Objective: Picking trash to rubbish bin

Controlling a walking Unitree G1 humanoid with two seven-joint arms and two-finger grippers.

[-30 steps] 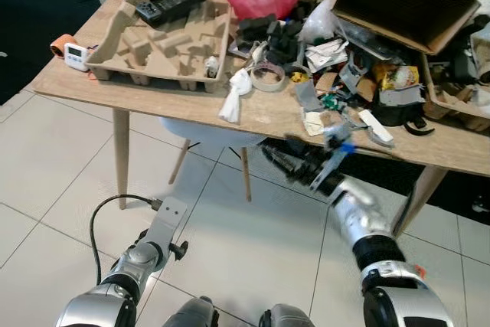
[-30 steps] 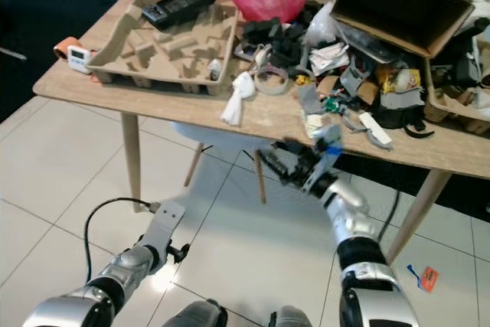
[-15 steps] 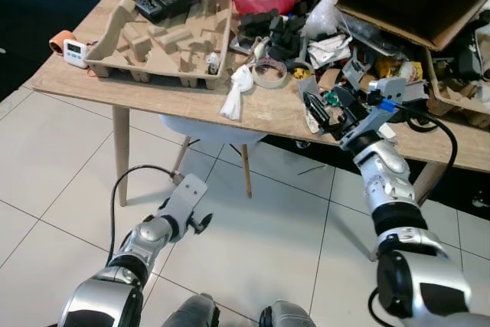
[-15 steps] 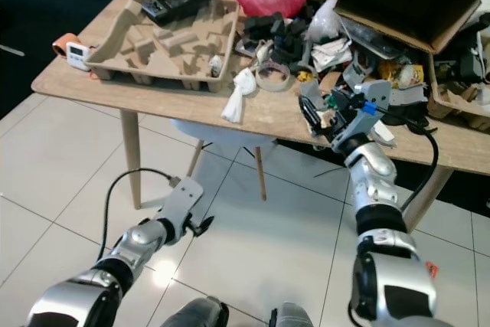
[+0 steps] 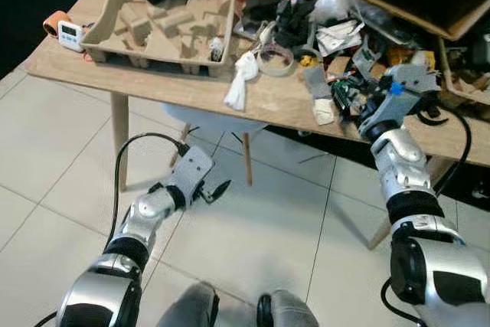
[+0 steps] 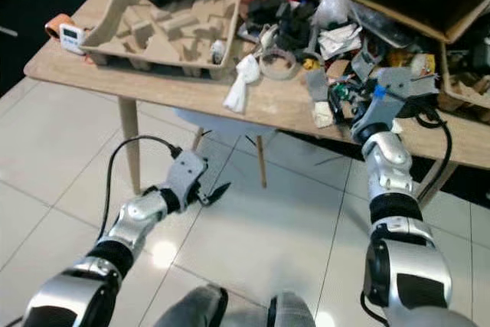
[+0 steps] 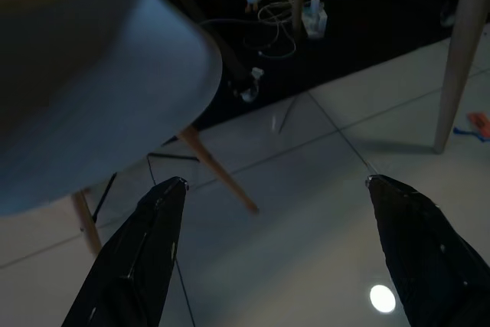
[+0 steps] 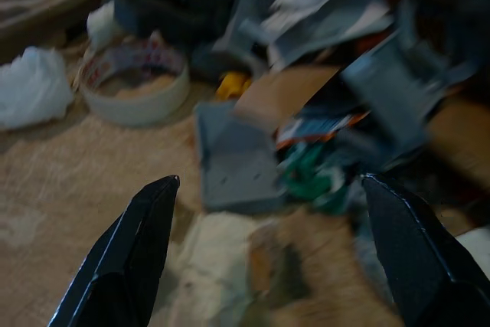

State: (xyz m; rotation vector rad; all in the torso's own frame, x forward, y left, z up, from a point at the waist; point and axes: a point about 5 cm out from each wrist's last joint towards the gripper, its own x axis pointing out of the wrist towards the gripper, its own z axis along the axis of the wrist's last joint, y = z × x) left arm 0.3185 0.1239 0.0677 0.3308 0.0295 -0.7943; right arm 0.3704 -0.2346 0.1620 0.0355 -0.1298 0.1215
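Right wrist view: grey scrap [image 8: 233, 162] lies flat.

Chair [image 5: 210, 129] under cluttered table [image 5: 153, 86]

both head eyes look down on the cluttered table [image 5: 268, 105]; the right wrist camera sits close over its clutter.

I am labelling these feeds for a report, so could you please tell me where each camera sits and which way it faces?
Left and right eye views: on the head, looking forward and down at the cluttered table; both silver arms show.
Left wrist view: on the left arm, along the open left gripper, toward floor tiles and a chair.
Right wrist view: on the right arm, along the open right gripper over table clutter.
Shared: the tape roll also shows in the eye views.
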